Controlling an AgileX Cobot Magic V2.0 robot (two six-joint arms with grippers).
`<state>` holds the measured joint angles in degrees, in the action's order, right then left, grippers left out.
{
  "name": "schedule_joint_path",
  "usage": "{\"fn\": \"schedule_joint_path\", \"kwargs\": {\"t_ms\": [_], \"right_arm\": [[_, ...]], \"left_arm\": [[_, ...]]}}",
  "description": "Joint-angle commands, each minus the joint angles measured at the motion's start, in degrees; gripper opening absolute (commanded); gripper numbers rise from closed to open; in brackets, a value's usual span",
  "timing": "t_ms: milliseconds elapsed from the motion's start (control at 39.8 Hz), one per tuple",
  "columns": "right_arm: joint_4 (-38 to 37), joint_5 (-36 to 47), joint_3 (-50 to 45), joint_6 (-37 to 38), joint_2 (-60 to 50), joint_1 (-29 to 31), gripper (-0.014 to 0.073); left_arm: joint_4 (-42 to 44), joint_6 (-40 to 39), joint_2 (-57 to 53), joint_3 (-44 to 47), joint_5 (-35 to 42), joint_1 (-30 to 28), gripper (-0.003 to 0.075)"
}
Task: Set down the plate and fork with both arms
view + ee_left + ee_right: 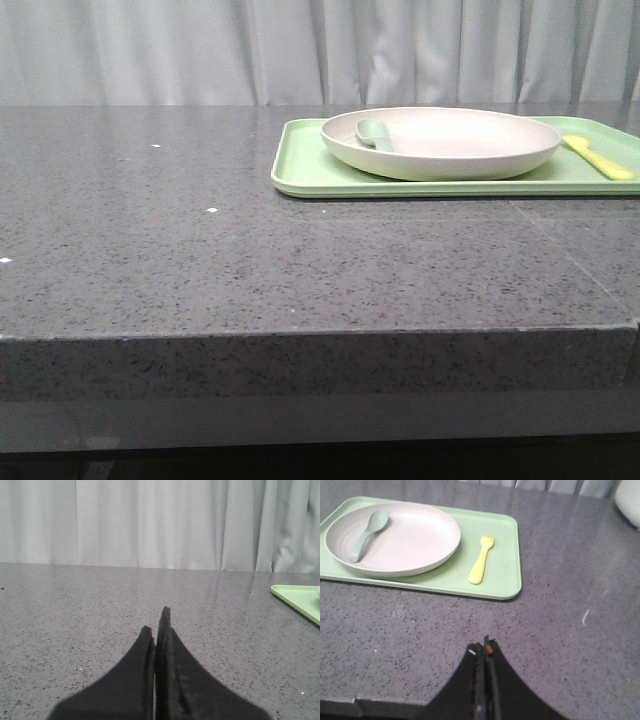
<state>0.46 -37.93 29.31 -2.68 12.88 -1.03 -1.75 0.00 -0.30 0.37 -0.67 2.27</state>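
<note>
The cream plate (pixel 445 142) (pixel 400 537) rests on a light-green tray (pixel 300 165) (pixel 505 570) at the table's back right. Beside the plate, on the tray's right part, lies the pale-yellow fork (pixel 598 157) (pixel 481 560). A grey-green spoon (pixel 375 133) (pixel 366 534) lies inside the plate. My right gripper (pixel 483 647) is shut and empty, hovering over bare table short of the tray. My left gripper (pixel 156 622) is shut with nothing in it, over bare table well to the left of the tray corner (pixel 300 600). Neither arm shows in the front view.
The dark speckled stone table (pixel 200 250) runs wide to the left of the tray, with its front edge (pixel 300 335) near the camera. A grey curtain (pixel 200 50) hangs behind. A white object (pixel 629 502) sits at the edge of the right wrist view.
</note>
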Motion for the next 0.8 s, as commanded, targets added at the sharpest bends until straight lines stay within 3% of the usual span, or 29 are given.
{"fn": "schedule_joint_path", "kwargs": {"t_ms": [0, 201, 352, 779], "right_arm": [[-1.10, 16.03, -7.62, -0.75, -4.17, 0.25, -0.0069], [-0.46, 32.44, -24.34, -0.65, -12.38, 1.09, -0.0069], [2.38, 41.33, -30.74, -0.65, -14.59, 3.24, -0.0069], [2.59, 41.31, -30.60, -0.65, -14.54, 3.24, -0.0069]], "left_arm": [[-0.56, 0.00, -1.30, 0.14, 4.75, 0.42, -0.0018], [-0.56, 0.00, -1.30, 0.14, 4.75, 0.42, -0.0018], [-0.56, 0.00, -1.30, 0.14, 4.75, 0.42, -0.0018], [-0.56, 0.00, -1.30, 0.14, 4.75, 0.42, -0.0018]]}}
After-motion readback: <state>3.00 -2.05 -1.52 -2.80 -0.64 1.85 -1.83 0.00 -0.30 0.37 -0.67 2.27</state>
